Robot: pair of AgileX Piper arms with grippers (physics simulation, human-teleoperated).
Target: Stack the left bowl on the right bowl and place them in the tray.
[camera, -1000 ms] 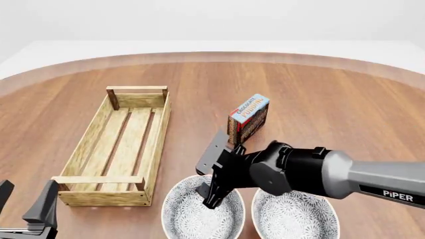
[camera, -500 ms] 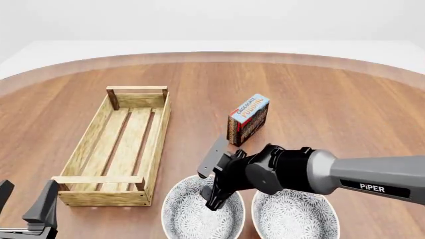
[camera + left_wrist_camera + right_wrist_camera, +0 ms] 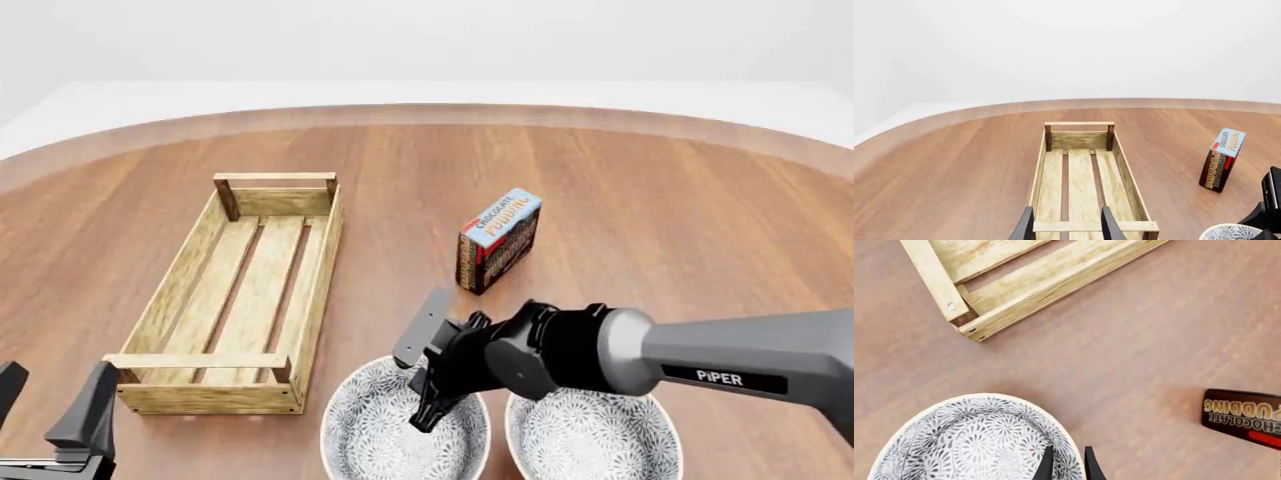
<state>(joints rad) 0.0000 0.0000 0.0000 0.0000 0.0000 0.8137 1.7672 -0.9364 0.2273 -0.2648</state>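
Two bowls sit side by side; the right hand [image 3: 430, 412] pinches the left bowl [image 3: 400, 430] rim to lift it, while the left hand [image 3: 1066, 227] idles, released, near the tray [image 3: 247, 290].

The right arm [image 3: 747, 360] is a smooth grey tube lettered "PiPER" in white, ending in a bulky black wrist joint [image 3: 534, 355] and black jaws.

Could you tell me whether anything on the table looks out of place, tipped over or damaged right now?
Nothing stands out. The tray sits flat and holds nothing, both bowls rest upright side by side, and the chocolate pudding box stands upright beyond them.
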